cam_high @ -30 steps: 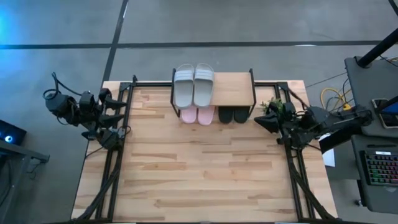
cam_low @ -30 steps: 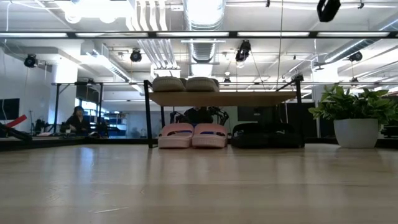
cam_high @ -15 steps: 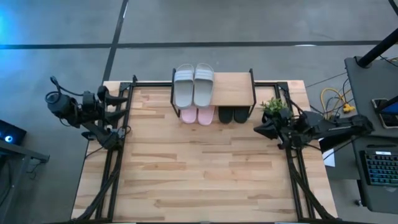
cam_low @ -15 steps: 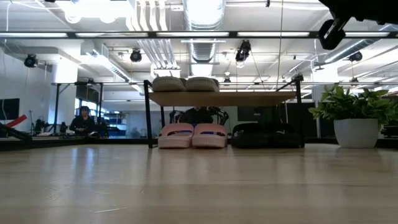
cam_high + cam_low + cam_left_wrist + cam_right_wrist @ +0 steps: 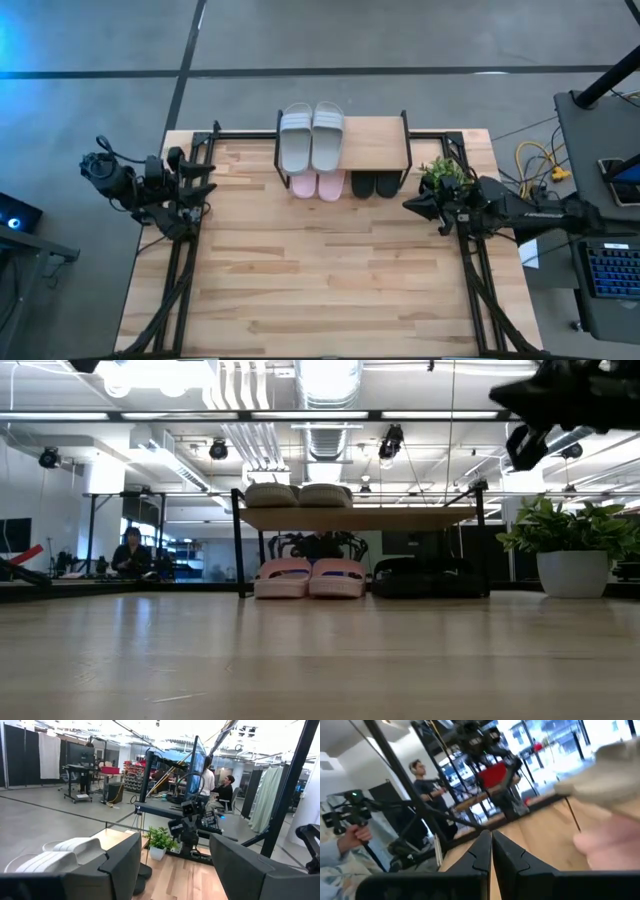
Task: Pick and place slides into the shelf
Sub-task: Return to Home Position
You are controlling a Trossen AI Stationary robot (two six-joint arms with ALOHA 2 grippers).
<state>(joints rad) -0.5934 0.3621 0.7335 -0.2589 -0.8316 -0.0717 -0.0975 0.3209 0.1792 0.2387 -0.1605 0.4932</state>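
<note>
Your left gripper [image 5: 205, 178] hangs at the left edge of the table [image 5: 300, 280], fingers spread and empty. The grey slides [image 5: 312, 138] lie on the left part of the shelf [image 5: 376, 145] top; the pink pair [image 5: 318, 186] and black pair [image 5: 375, 186] sit beneath. Your right gripper [image 5: 408, 205], fingers pressed together on nothing, is just beside the potted plant [image 5: 446, 172]; a careless swing could topple it. No writing is readable.

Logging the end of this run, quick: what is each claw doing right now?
Left claw: open, empty, at the left edge of the table.
Right claw: closed, holding nothing, at its right edge.
</note>
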